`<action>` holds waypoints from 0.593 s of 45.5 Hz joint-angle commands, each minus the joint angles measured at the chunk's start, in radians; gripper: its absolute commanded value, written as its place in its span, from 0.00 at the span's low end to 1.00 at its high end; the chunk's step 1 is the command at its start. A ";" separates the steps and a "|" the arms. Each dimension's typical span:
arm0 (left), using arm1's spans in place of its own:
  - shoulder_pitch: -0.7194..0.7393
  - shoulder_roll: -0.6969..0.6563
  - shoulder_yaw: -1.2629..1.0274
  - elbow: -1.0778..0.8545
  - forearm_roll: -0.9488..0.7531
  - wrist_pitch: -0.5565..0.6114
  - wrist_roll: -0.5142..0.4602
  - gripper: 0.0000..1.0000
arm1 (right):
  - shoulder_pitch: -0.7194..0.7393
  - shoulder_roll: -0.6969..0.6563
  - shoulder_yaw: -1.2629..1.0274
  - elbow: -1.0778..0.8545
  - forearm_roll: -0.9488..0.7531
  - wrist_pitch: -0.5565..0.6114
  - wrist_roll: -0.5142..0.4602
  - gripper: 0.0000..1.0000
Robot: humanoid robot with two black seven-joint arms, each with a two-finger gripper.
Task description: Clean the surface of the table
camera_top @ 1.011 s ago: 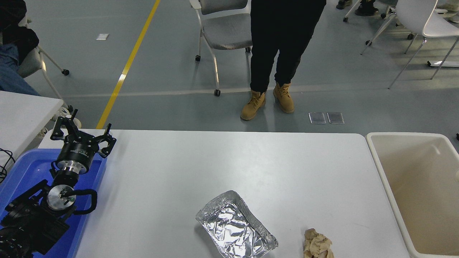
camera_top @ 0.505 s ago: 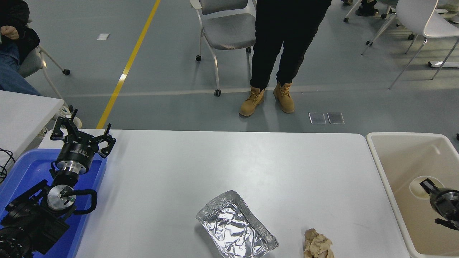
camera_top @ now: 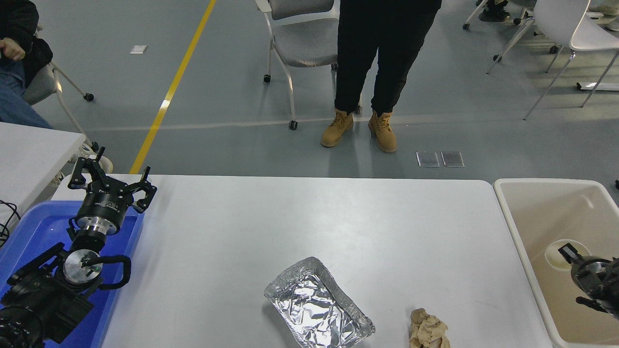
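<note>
Lengthwise, the table surface (camera_top: 290,222) runs left to right. Beyond its right end, the right gripper (camera_top: 573,258) pinches a pale disc (camera_top: 556,253) over the beige tub (camera_top: 512,227); the left gripper (camera_top: 112,181) spreads wide.

Matt smooth table surface (camera_top: 300,217); crinkled shiny foil tray (camera_top: 318,304); crumpled brown paper (camera_top: 428,329)

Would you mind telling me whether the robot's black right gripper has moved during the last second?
Yes. The black right gripper was out of view a second ago; it came in from the right edge over the beige plastic tub and has since edged left toward the tub's near wall.
</note>
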 commanded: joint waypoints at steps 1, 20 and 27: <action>0.000 0.000 0.000 -0.001 0.000 0.000 0.000 1.00 | -0.012 -0.011 0.005 -0.010 0.007 -0.076 -0.001 0.43; 0.000 0.000 0.000 0.000 0.000 0.000 0.001 1.00 | -0.004 -0.022 0.008 -0.009 0.009 -0.080 0.003 0.91; 0.000 0.000 0.000 -0.001 0.000 0.000 0.001 1.00 | 0.018 -0.020 0.011 0.001 0.009 -0.071 0.002 0.97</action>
